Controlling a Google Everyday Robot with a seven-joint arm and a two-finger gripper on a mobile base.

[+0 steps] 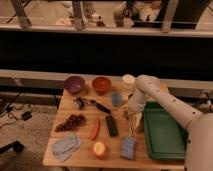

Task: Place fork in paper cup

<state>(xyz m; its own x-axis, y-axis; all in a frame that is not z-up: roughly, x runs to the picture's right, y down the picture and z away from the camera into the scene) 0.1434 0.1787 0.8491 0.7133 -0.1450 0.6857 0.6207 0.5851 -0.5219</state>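
Note:
The fork (131,128) is a thin silver strip lying on the wooden table (82,137), between the black bar (111,125) and the green tray (165,132). The white paper cup (128,81) stands upright at the table's back edge, right of the orange bowl. My gripper (132,116) points down just above the fork's far end, in front of the paper cup and right of the blue-grey cup (116,98). The arm hides part of the fork's upper end.
A purple bowl (74,84) and an orange bowl (101,84) stand at the back. A dark metallic cup (78,103) and a black-handled utensil (100,105) lie in the middle. In front are grapes (72,121), a red vegetable (95,128), a round fruit (99,149), a blue sponge (128,148) and a blue cloth (66,145).

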